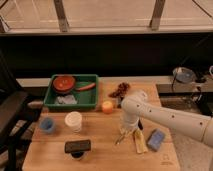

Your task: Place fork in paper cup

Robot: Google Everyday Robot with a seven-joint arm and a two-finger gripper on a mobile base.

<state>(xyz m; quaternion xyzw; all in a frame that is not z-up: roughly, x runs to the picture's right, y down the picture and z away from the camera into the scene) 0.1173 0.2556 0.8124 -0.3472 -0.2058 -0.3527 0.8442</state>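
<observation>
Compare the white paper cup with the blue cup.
The paper cup is white; the blue cup is blue. The paper cup is taller and wider; the blue cup is smaller. The paper cup stands nearer the gripper, which hangs low over the table. Both stand upright on the table.

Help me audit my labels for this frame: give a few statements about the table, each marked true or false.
1. The paper cup stands on the table between the blue cup and the gripper. True.
2. The fork is in the paper cup. False: it lies on the table by the gripper.
3. The green tray holds a red bowl. True.
4. The gripper is over the green tray. False: it is low over the table's right half, beside the yellow item.
</observation>
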